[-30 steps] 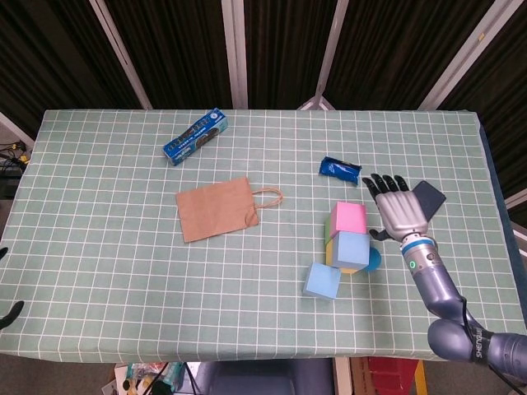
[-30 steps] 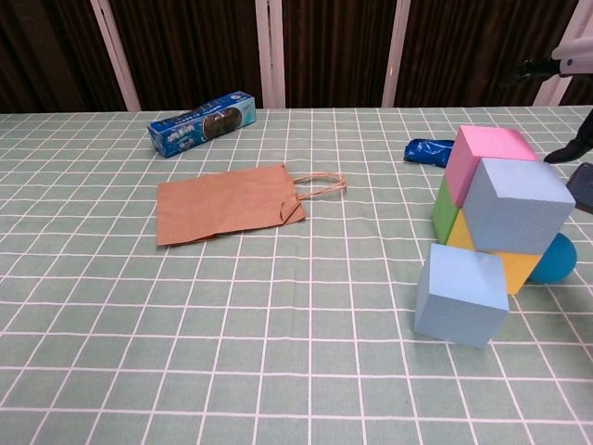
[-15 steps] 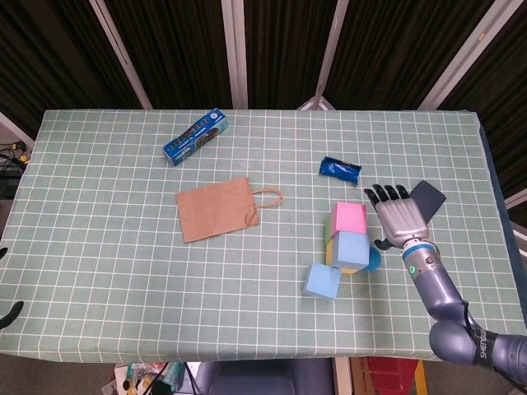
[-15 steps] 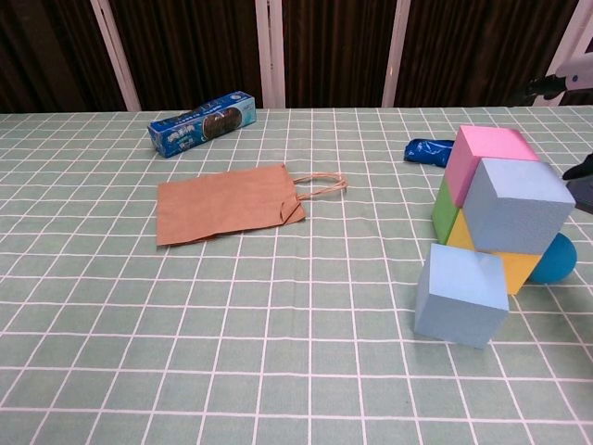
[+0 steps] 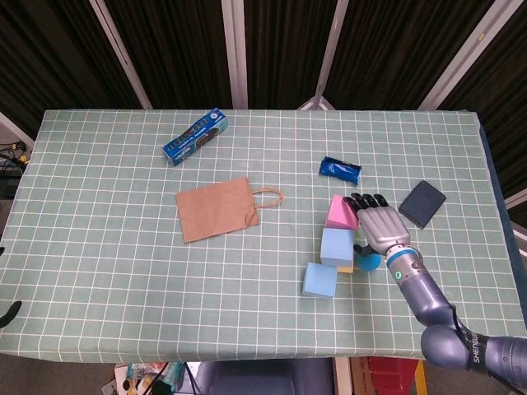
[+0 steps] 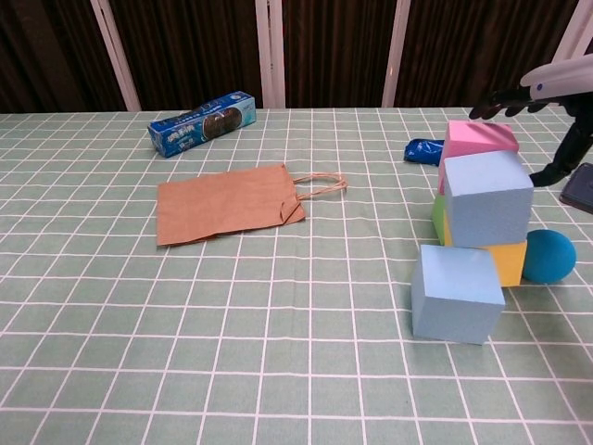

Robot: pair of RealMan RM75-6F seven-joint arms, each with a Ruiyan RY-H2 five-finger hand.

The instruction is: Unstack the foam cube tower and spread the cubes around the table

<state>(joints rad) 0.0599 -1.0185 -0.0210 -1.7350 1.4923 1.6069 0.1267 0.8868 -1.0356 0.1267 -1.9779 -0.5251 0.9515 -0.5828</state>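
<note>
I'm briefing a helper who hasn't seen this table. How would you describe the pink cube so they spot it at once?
Start at the brown paper bag in the middle of the table and look to its right, to the cluster of foam cubes. The pink cube sits tilted at the top back of that cluster, behind a light blue cube, with the right hand beside it. It is the only pink one.

My right hand (image 5: 377, 224) has a silver-grey back and black fingers (image 5: 365, 200). A green light glows at the blue-ringed wrist (image 5: 398, 272). The grey forearm (image 5: 449, 341) reads "SHENGUI".

Right robot hand (image 5: 377, 223) fingers spread, against tilted pink cube (image 5: 340, 213), blue cube (image 5: 336, 245) below
</note>
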